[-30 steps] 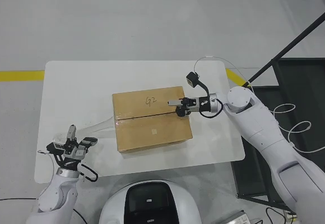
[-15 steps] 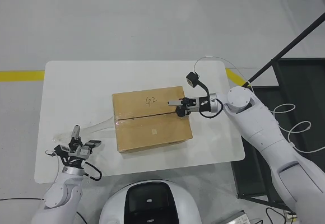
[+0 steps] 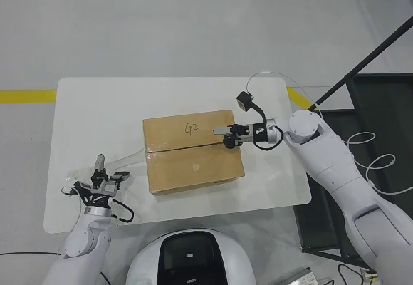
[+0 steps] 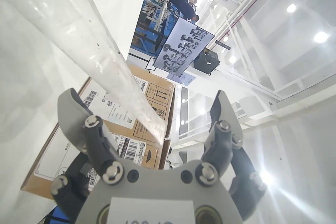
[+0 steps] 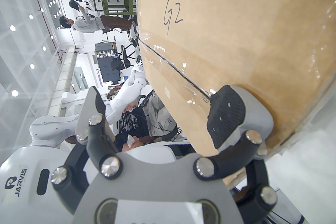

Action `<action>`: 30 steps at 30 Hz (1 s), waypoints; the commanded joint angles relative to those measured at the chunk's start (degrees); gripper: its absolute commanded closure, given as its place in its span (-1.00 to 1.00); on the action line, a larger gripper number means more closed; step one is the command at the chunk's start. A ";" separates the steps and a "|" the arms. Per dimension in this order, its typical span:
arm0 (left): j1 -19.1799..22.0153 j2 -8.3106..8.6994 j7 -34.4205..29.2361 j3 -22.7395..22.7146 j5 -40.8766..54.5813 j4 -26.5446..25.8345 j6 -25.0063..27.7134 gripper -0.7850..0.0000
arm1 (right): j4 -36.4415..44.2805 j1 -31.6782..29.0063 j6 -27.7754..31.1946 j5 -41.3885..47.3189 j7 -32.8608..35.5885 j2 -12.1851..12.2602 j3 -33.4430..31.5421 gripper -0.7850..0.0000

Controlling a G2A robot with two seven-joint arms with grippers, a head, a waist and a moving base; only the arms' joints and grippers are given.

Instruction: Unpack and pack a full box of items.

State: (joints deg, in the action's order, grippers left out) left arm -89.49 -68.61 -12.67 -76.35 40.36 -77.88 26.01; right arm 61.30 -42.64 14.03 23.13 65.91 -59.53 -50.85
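Overhead view, wrist views near box (image 3: 192, 151)

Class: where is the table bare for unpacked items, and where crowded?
Bare: the table between box and far edge, and its far-left corner. Crowded: near-left, with tape and left claw; box's right edge, with right claw.

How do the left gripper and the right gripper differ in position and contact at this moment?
The left gripper is off the cardboard box, near the table's front corner; the right gripper is at the box's edge. The right gripper rests one pad on the box top; the left gripper has only a clear tape strip running past it. Both are open.
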 commanded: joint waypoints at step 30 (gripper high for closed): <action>-4.69 -1.06 -0.59 -2.66 -4.25 -14.08 1.73 1.00 | 0.00 0.00 0.00 0.00 0.00 0.00 0.00 -1.00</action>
State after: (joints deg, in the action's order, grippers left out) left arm -94.19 -69.62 -13.56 -79.21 37.04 -90.82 28.00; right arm 61.30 -42.64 14.03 23.13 65.91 -59.53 -50.85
